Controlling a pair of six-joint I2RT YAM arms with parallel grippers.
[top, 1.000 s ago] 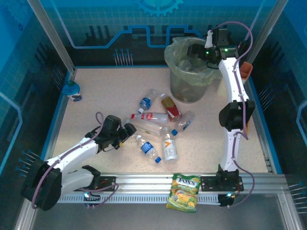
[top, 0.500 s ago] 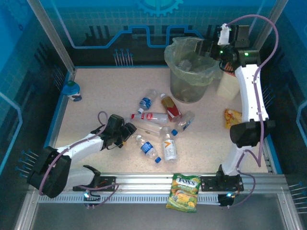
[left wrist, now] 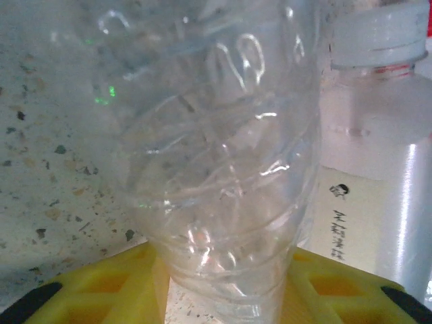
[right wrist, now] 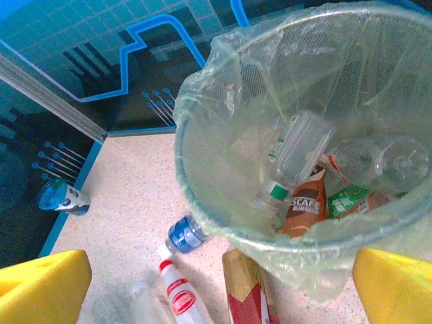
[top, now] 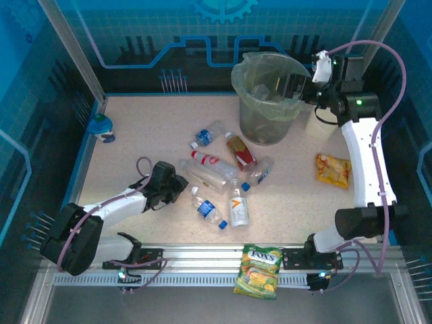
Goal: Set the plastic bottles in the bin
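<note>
Twin robot arms
White-and-black left arm (top: pixel 111 204), right arm (top: pixel 368 152): white links, black joints, looping purple cables, yellow jaws.

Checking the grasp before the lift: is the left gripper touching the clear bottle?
Touching. In the left wrist view the left gripper has its yellow fingers against both sides of the clear bottle, no gap.

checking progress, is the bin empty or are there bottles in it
Not empty. The right wrist view shows several bottles lying in a heap at the bottom of the bin.
</note>
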